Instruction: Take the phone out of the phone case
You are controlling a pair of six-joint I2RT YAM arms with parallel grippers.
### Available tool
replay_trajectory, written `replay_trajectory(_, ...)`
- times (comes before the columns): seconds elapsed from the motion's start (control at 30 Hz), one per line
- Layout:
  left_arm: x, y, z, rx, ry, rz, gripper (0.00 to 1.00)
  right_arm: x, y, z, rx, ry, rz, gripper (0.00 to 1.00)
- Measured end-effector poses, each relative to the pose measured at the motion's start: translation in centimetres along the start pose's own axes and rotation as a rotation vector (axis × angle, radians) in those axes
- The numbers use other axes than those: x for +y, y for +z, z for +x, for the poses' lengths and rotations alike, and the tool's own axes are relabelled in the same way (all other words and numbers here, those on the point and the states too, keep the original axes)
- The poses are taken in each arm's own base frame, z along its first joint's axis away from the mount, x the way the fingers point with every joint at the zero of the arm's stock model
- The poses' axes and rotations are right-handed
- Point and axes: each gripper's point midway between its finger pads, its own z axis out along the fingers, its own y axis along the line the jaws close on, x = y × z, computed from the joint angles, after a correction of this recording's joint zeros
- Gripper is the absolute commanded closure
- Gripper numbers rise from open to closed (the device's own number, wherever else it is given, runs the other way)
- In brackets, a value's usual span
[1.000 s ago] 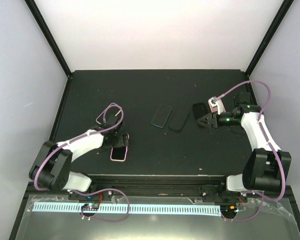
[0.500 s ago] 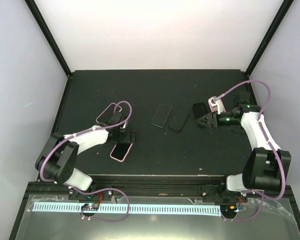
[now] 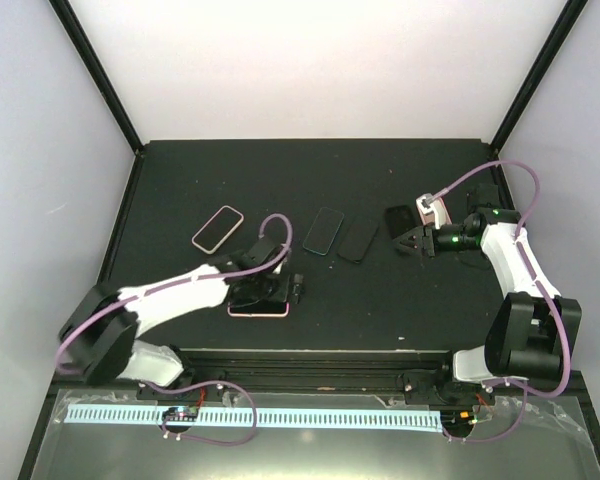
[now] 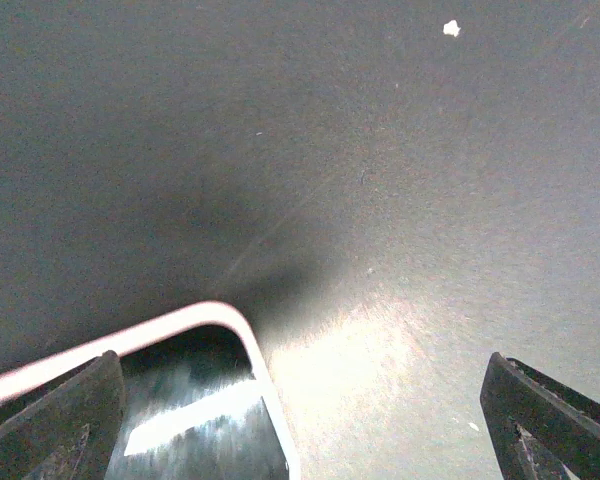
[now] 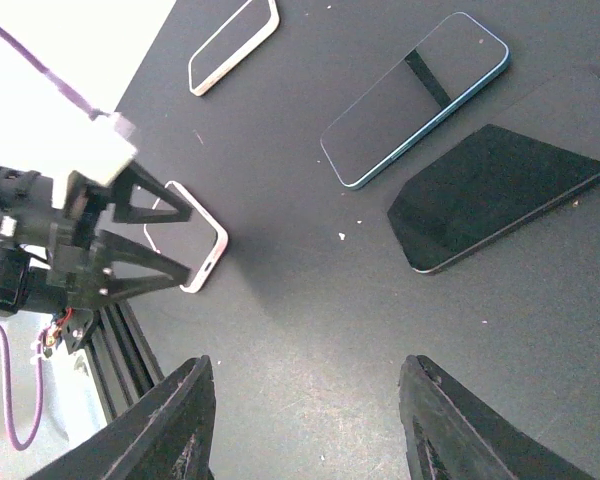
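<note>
**A:** Where's the phone (image 4: 195,425)?

**B:** In its pink case (image 3: 255,311), lying flat close to the near edge of the counter (image 3: 280,180), left of middle. The left claw (image 4: 298,385) hangs low over it, spread as wide as it goes and holding nothing. Only one corner of the case sits between the fingers.

**A:** So what worries you?

**B:** Mostly that corner. If the claw shuts there, I'd expect it to pinch rim and phone together, or catch the rim alone and spin the whole thing. With the near edge so close, a skid that way could carry it off the counter.

**A:** Can the other arm steady it?

**B:** Not from where it is. The right claw (image 5: 305,385) is about half open and empty, over by the right edge — well apart from the case. Nothing braces the case, so any peel would likely drag it instead of freeing the phone.

**A:** Anything else?

**B:** A blue phone (image 3: 323,231) and a black phone (image 3: 358,240) lie side by side mid-counter. A sideways slide could knock into them.
</note>
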Motion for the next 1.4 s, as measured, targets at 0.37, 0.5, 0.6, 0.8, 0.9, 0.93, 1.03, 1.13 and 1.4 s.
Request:
replay_trajectory(0.37,4.9,-2.7,8.2,-0.057,-0.493,0.047,0.01,0.5,0.2,0.3,0.006,-0.009,-0.042,0.48)
replay_trajectory(0.5,5.7,-2.6,7.7,-0.111,-0.623,0.060,0.01,0.6,0.2,0.4,0.007,-0.009,-0.048,0.48)
replay_trajectory(0.6,6.6,-2.4,6.7,-0.150,-0.699,0.046,0.01,0.7,0.2,0.4,0.006,-0.009,-0.050,0.48)
replay_trajectory(0.8,8.1,-1.4,3.0,-0.196,-0.762,-0.027,0.01,0.7,0.2,0.4,0.005,-0.009,-0.050,0.48)
replay_trajectory(0.9,8.2,-0.4,1.2,-0.177,-0.741,-0.091,0.01,0.7,0.2,0.4,0.006,-0.008,-0.050,0.48)
replay_trajectory(0.93,8.2,0.0,0.5,-0.166,-0.731,-0.111,0.01,0.7,0.2,0.4,0.005,-0.009,-0.050,0.48)
replay_trajectory(1.03,7.8,1.4,-2.0,-0.128,-0.702,-0.169,0.01,0.6,0.2,0.4,0.006,-0.009,-0.048,0.48)
replay_trajectory(1.13,7.5,2.6,-3.6,-0.083,-0.672,-0.224,0.01,0.7,0.1,0.4,0.006,-0.012,-0.045,0.48)
replay_trajectory(1.4,7.5,3.0,-3.4,-0.010,-0.590,-0.281,0.08,0.7,0.1,0.5,0.006,-0.013,-0.043,0.48)
